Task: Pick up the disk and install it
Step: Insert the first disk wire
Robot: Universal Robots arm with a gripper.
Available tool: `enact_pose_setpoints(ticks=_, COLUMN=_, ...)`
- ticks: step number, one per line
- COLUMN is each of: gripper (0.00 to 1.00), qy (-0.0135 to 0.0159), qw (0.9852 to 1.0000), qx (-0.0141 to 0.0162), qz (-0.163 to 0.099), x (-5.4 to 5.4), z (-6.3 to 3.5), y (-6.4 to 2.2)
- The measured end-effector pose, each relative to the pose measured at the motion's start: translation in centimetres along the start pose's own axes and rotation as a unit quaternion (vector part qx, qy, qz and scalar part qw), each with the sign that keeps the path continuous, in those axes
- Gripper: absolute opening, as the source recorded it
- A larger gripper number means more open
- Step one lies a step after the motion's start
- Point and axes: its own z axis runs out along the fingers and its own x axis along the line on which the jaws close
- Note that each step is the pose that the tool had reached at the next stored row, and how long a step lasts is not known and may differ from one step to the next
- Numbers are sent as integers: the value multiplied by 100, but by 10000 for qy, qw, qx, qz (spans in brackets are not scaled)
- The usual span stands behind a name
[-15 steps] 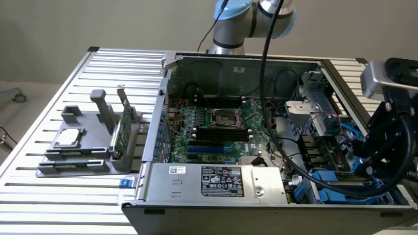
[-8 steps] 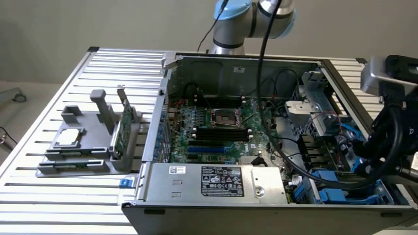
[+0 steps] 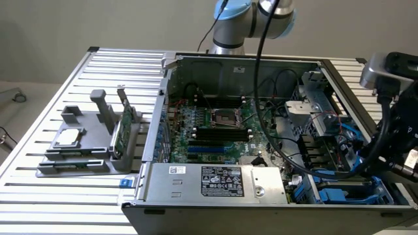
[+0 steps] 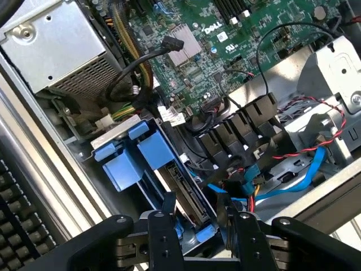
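disk looks stiff, weighty and shock-shy, i'd say; hold its blue-framed sides. gripper straddles its near end; gripping or not, i cannot tell.

A silver metal worktop made of long slats carries a big open grey metal computer case. Inside lies a green circuit board with black cables over it. A silver metal box with stickers sits along the case's edge nearest the exterior camera. Near the worktop's edge on the exterior view's left stands a grey plastic holder. A small square silver chip lies on it, and a thin green card stands upright in it.
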Motion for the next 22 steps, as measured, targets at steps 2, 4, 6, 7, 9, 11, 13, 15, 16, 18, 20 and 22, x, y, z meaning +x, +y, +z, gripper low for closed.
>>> enact_pose_setpoints(ticks=2, gripper=43, qy=-5, qw=9999, qx=14, qz=155, x=0, z=0, y=0)
enact_pose_setpoints(ticks=4, gripper=43, qy=-11, qw=9995, qx=29, qz=314, x=0, z=0, y=0)
enact_pose_setpoints(ticks=6, gripper=43, qy=-16, qw=9989, qx=43, qz=471, x=0, z=0, y=0)
enact_pose_setpoints(ticks=7, gripper=43, qy=-19, qw=9985, qx=50, qz=548, x=0, z=0, y=0)
enact_pose_setpoints(ticks=9, gripper=43, qy=-24, qw=9975, qx=64, qz=702, x=0, z=0, y=0)
enact_pose_setpoints(ticks=11, gripper=43, qy=-30, qw=9963, qx=78, qz=861, x=0, z=0, y=0)
enact_pose_setpoints(ticks=13, gripper=43, qy=-35, qw=9948, qx=93, qz=1017, x=0, z=0, y=0)
enact_pose_setpoints(ticks=15, gripper=43, qy=-40, qw=9931, qx=107, qz=1171, x=0, z=0, y=0)
enact_pose_setpoints(ticks=16, gripper=43, qy=-43, qw=9921, qx=114, qz=1247, x=0, z=0, y=0)
enact_pose_setpoints(ticks=18, gripper=43, qy=-48, qw=9901, qx=128, qz=1400, x=0, z=0, y=0)
enact_pose_setpoints(ticks=20, gripper=43, qy=-54, qw=9876, qx=142, qz=1560, x=0, z=0, y=0)
enact_pose_setpoints(ticks=22, gripper=43, qy=-60, qw=9850, qx=157, qz=1717, x=0, z=0, y=0)
